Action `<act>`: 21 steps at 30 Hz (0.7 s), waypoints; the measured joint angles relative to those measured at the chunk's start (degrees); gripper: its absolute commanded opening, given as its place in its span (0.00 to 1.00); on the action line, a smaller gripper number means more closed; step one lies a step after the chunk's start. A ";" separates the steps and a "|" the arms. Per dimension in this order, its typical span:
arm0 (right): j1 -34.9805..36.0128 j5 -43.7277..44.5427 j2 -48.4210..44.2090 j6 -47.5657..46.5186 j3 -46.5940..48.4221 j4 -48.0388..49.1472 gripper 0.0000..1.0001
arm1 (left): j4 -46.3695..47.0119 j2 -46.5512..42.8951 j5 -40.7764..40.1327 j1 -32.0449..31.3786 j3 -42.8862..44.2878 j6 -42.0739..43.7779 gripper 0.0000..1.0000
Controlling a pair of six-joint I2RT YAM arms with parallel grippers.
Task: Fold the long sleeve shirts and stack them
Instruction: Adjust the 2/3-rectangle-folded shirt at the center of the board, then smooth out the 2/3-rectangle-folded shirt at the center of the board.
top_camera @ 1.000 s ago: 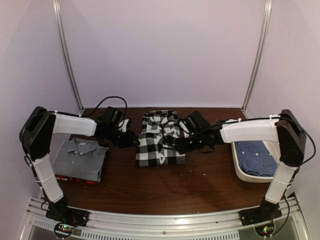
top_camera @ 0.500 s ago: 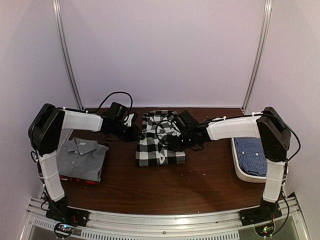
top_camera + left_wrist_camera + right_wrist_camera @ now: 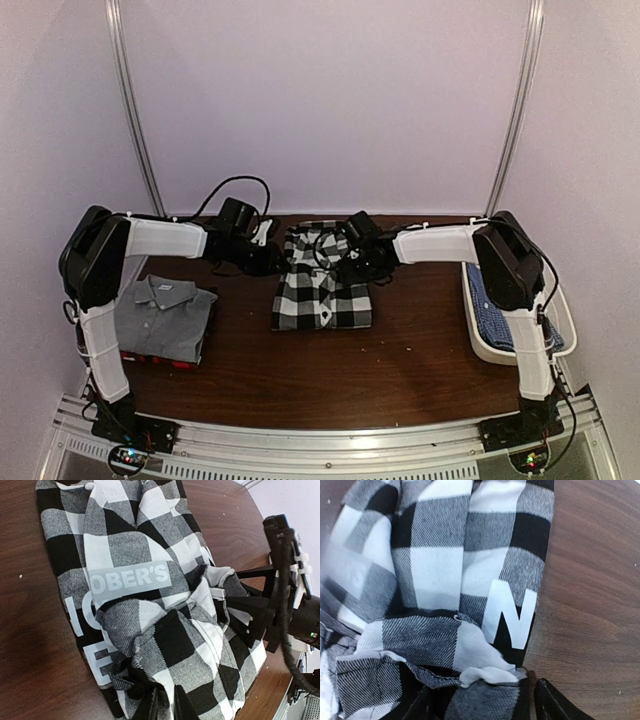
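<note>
The black-and-white check shirt (image 3: 322,292) lies folded mid-table, its far end bunched. My left gripper (image 3: 272,258) is at its far left edge; in the left wrist view this gripper (image 3: 167,707) is nearly shut above the check cloth (image 3: 175,645). At the far right edge is my right gripper (image 3: 352,262). Seen from the right wrist, it (image 3: 485,707) stands open, with the shirt's hem (image 3: 490,675) between its spread fingers. A grey shirt (image 3: 160,315) lies folded at left on a red-black one (image 3: 150,358). The blue shirt (image 3: 497,320) sits in the tub.
A white oval tub (image 3: 500,352) stands at the table's right edge. The brown table (image 3: 400,370) ends at a metal rail in front, and purple walls close the back and sides. Cables loop above both wrists.
Both grippers moved inward and toward the back, onto the check shirt's far end. The left jaws narrowed above the cloth. The right arm swung left, away from the tub.
</note>
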 measured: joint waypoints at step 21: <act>-0.87 -14.64 -22.73 5.22 -15.47 7.69 0.75 | -0.20 0.15 -0.09 0.00 0.00 0.63 0.12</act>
